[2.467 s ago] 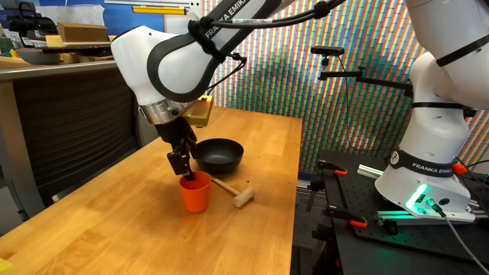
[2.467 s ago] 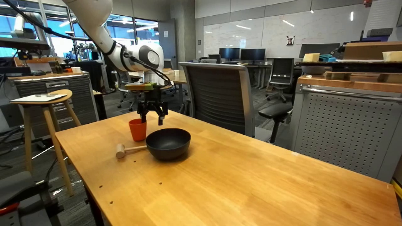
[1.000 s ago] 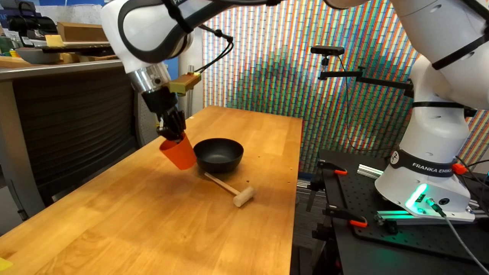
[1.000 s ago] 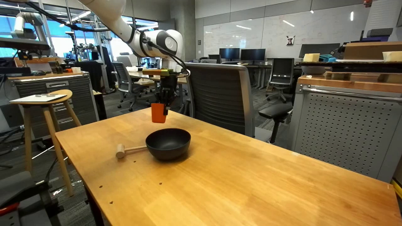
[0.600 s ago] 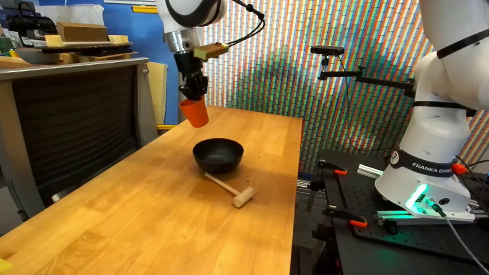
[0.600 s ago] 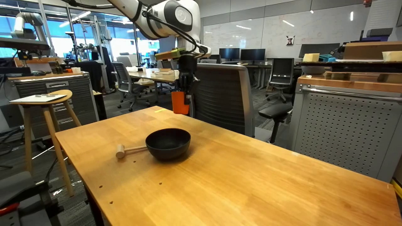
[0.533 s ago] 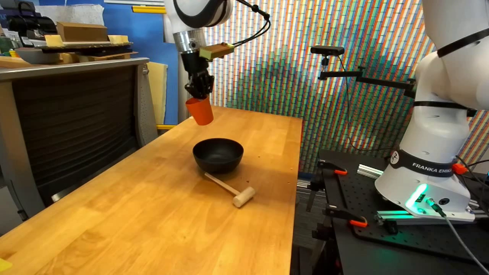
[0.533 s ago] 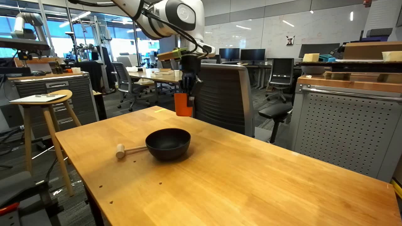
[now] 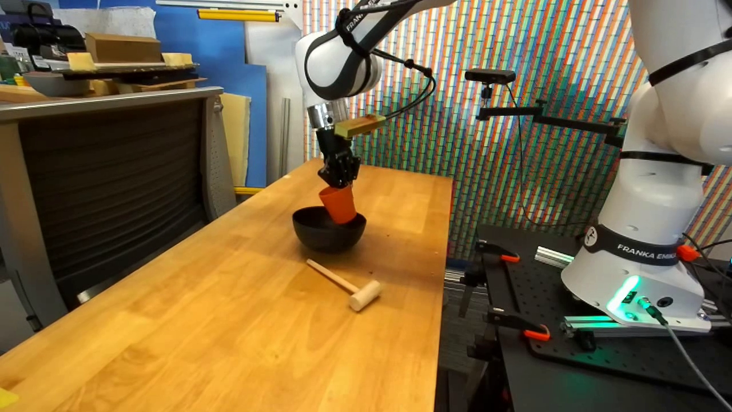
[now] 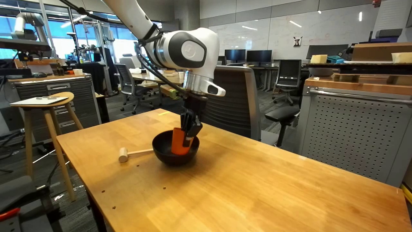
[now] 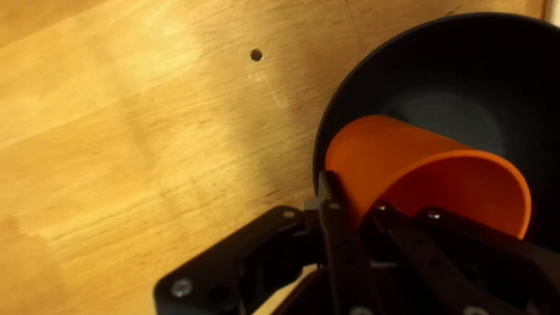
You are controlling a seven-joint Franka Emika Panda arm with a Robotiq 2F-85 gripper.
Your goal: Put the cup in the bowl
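My gripper (image 9: pixel 338 184) is shut on the wall of the orange-red cup (image 9: pixel 338 206), one finger outside and the other reaching inside. In an exterior view the cup (image 10: pixel 179 141) leans tilted, its lower part within the rim of the black bowl (image 10: pixel 171 159). The wrist view has the cup (image 11: pixel 372 151) on its slant, mouth toward the lower right, over the near side of the bowl (image 11: pixel 472 57). The gripper (image 11: pixel 355 197) covers part of the cup's rim there, and the inner fingertip is hidden. Whether the cup's base touches the bowl's floor, I cannot tell.
A wooden mallet (image 9: pixel 346 286) lies beside the bowl on the wooden table (image 10: pixel 257 193), its handle end close to the bowl. A chair (image 10: pixel 230 100) stands against the table's long edge. A wall with coloured stripes (image 9: pixel 412 114) rises behind the table's far end.
The gripper carried the cup up off the table, across, and then down into the bowl's rim. In the last half second it came lower, and the bowl shifted slightly. The mallet stayed put.
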